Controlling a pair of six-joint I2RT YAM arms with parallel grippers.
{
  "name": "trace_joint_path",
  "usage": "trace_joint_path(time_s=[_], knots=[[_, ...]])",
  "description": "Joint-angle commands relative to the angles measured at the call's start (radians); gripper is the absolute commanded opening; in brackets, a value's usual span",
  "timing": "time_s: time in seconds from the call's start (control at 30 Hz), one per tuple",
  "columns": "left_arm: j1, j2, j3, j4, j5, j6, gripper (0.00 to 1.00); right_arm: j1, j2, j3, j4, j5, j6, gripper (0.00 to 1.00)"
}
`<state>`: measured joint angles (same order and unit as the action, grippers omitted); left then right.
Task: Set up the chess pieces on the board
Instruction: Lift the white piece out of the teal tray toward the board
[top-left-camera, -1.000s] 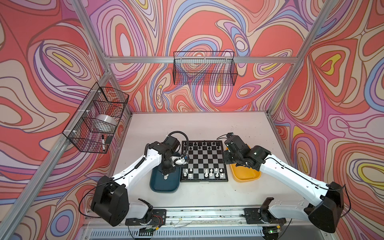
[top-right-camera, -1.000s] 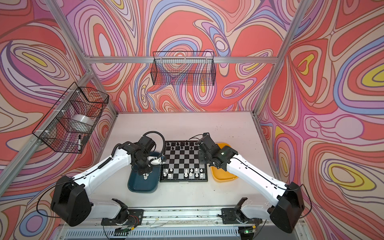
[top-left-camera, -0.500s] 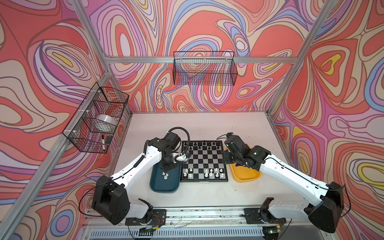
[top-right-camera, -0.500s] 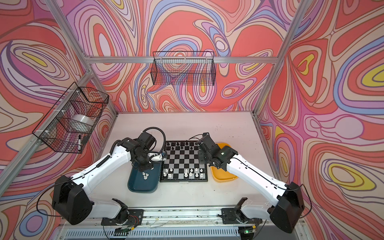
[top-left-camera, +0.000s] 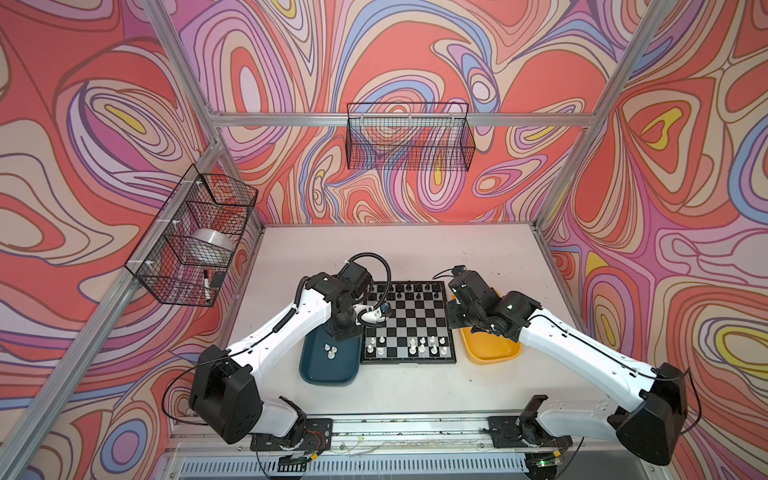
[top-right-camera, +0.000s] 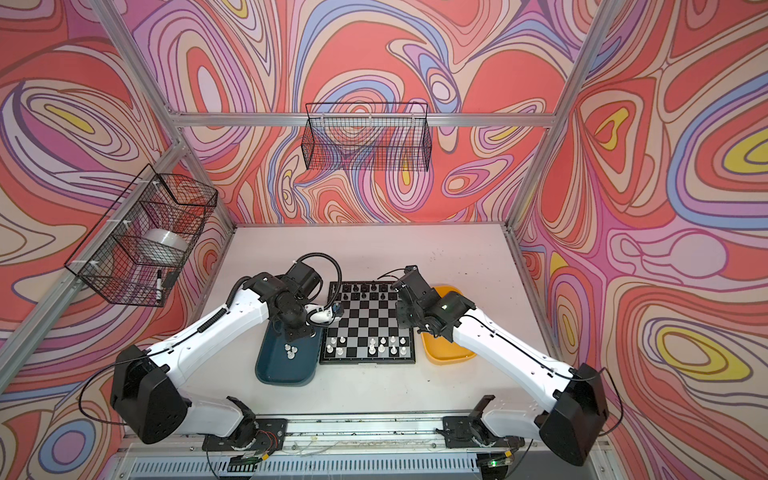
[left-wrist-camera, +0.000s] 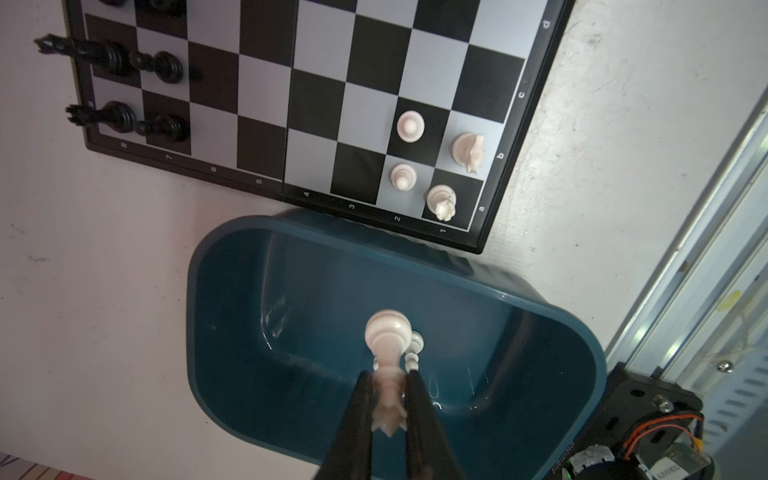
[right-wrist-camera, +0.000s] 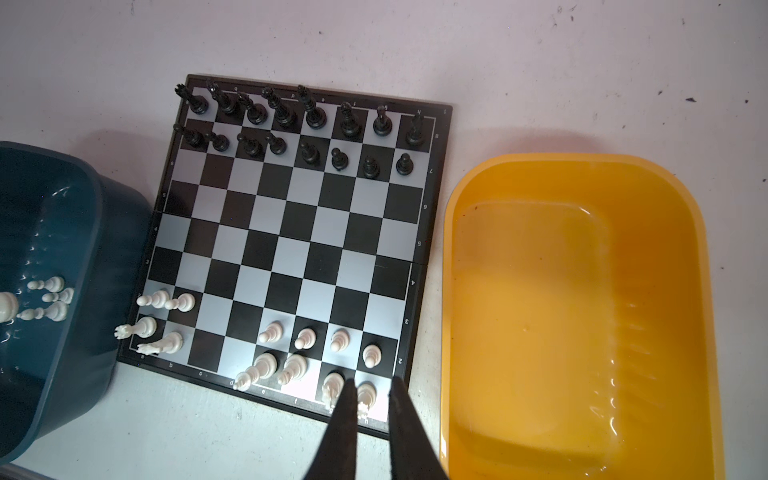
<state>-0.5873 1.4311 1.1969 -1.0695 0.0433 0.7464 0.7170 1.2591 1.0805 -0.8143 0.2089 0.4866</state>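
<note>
Ferrying a white piece (left-wrist-camera: 387, 332) to the board (left-wrist-camera: 318, 102)
Our left gripper (left-wrist-camera: 388, 378) pinches it — next we need its vacant square; right gripper (right-wrist-camera: 372, 384) pressed together, empty.

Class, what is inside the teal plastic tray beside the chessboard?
Three small white chess pieces lie in the teal tray. The left gripper, shut on a larger white piece, and its arm hide the far end.

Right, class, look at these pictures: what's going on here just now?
Two robot arms are setting up the board. The left gripper holds a white piece above the teal tray, where three more white pieces lie. The right gripper hovers empty by the board's right edge. The black pieces fill two rows; white's rows have gaps. The yellow tray is empty.
</note>
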Motion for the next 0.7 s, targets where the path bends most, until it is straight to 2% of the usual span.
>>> trace_joint_path(time_s=[0.0, 0.67], knots=[[-0.037, 0.024, 0.041, -0.037, 0.000, -0.030, 0.15, 0.007, -0.001, -0.012, 0.015, 0.002, -0.006, 0.15], [-0.247, 0.239, 0.192, 0.033, 0.036, -0.081, 0.15, 0.006, -0.124, -0.040, -0.077, 0.060, 0.036, 0.15]])
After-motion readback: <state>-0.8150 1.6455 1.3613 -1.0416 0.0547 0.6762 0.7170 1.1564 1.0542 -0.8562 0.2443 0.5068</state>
